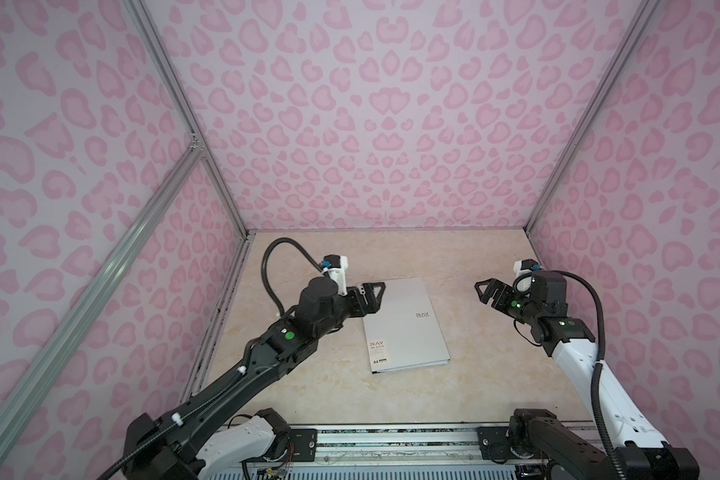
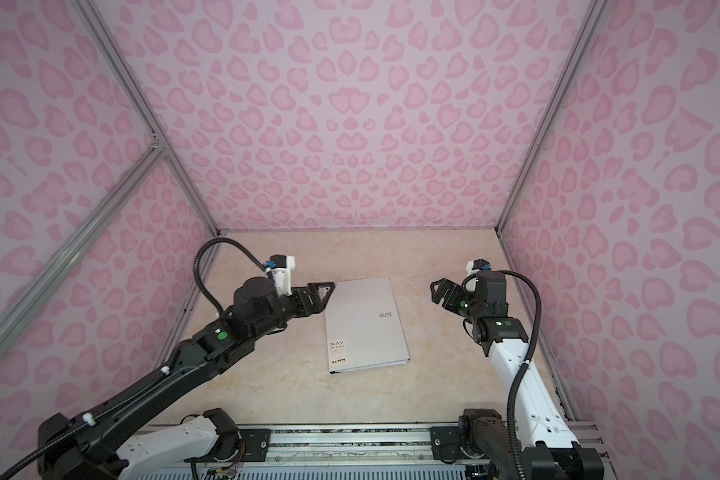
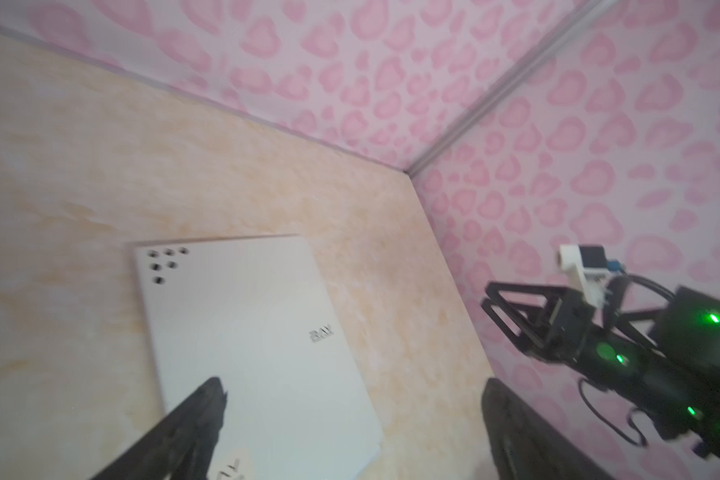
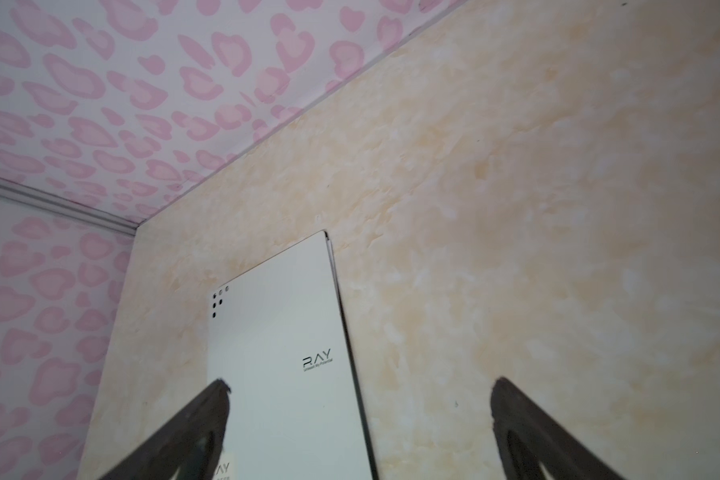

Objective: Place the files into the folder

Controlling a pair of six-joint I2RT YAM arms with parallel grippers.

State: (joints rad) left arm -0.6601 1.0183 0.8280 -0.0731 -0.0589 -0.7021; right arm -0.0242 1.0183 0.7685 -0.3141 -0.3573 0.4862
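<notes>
The folder (image 1: 404,324) (image 2: 364,324) lies closed and flat on the marbled table (image 1: 308,395), about mid-table, grey-white cover up. Its long axis runs from the near edge towards the back wall, with the far end leaning slightly left in both top views. The A4 label sits at the near left corner and the "RAY" lettering close to the right long edge. The small black dots mark the far left corner (seen only in the wrist views (image 3: 258,332) (image 4: 283,374)). A layered edge shows along the right long side in the right wrist view.

The left gripper (image 1: 377,293) (image 2: 327,291) stands at the folder's far left corner, pointing right. Its jaws are spread wide and hold nothing. In its wrist view (image 3: 354,390) one finger (image 3: 208,399) overlaps the cover. Contact with the cover can be ruled out.

The right gripper (image 1: 481,291) (image 2: 435,289) (image 3: 512,316) is well apart from the folder's right edge, over bare table, pointing left. Its jaws are likewise wide and empty (image 4: 360,386).
</notes>
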